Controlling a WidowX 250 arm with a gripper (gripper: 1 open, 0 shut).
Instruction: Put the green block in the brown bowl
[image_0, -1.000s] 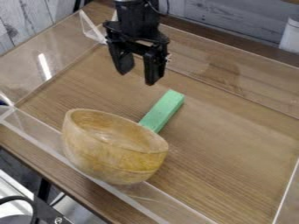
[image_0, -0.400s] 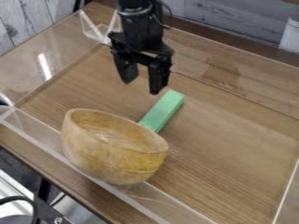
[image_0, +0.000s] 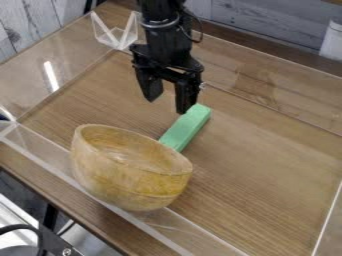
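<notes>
Hovering gripper (image_0: 168, 97) (spread) above green block (image_0: 186, 128)

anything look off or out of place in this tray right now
Nothing stands out. The green block lies flat on the wooden floor beside the brown bowl, which sits upright, looks empty and shows no damage. The gripper hangs open above the block's far end. No spill.

The black arm (image_0: 163, 25) reaches down from the top of the view; its gripper (image_0: 170, 95) points straight down; the two dark fingers (image_0: 152, 88) stand spread apart, holding nothing.
</notes>
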